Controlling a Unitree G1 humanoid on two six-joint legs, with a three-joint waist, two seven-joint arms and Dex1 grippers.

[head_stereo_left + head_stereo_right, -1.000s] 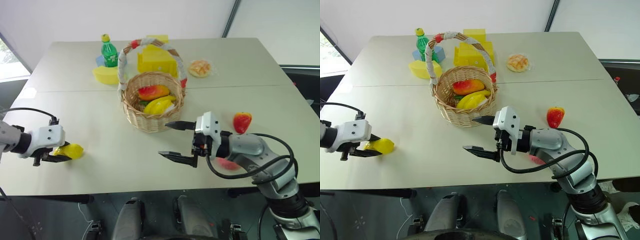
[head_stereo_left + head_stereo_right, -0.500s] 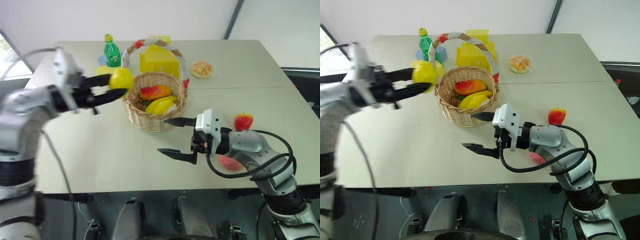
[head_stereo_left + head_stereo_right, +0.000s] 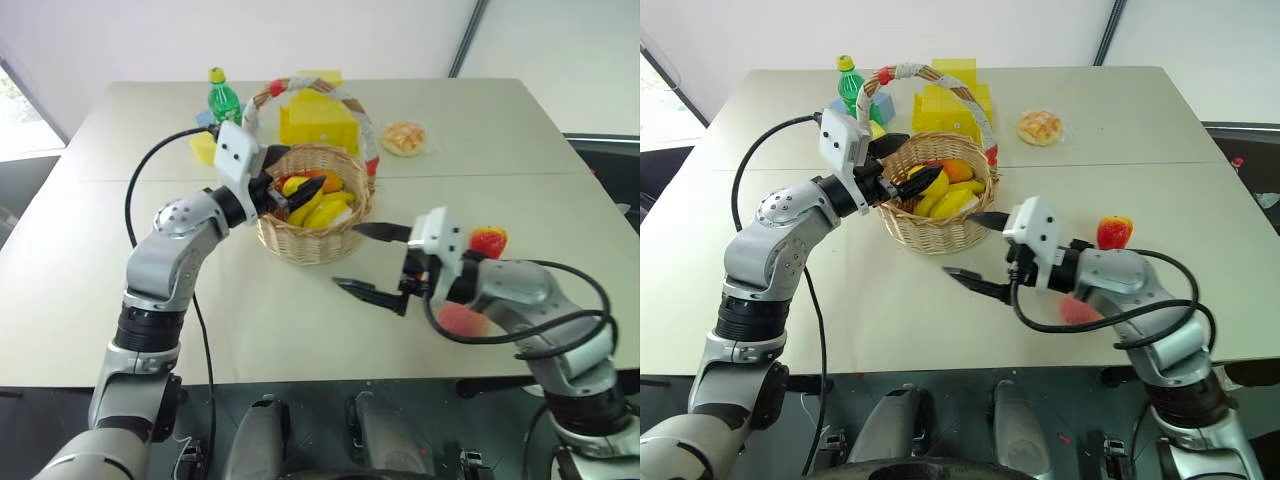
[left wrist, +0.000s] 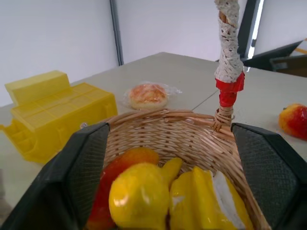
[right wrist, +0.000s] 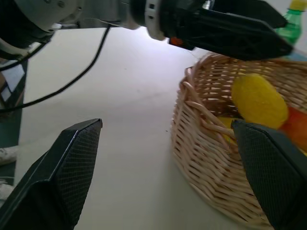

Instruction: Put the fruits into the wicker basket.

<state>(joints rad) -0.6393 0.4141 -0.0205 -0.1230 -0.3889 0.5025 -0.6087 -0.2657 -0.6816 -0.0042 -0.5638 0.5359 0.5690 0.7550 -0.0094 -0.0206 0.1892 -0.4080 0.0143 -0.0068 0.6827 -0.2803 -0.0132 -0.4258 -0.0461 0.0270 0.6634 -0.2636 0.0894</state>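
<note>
The wicker basket (image 3: 312, 243) stands mid-table with its white and red handle (image 4: 228, 57) arching over it. My left gripper (image 3: 299, 176) hovers open over the basket's left rim. Below its spread fingers (image 4: 84, 163) the yellow lemon (image 4: 139, 201) lies loose in the basket, on other toy food. Right of the basket, my right gripper (image 3: 347, 256) hangs open and empty above the table. The red strawberry (image 3: 487, 242) sits on the table beyond the right arm. The pink peach (image 3: 460, 320) lies under that arm, partly hidden.
Yellow boxes (image 3: 315, 122) and a green bottle (image 3: 222, 100) stand behind the basket. A wrapped bun (image 3: 404, 137) lies at the back right. Bare tabletop (image 3: 250, 320) stretches along the near side and to the left.
My left arm swung up from the table's left side to the basket with the lemon and opened. The lemon now lies in the basket. The right gripper drifted a little right.
</note>
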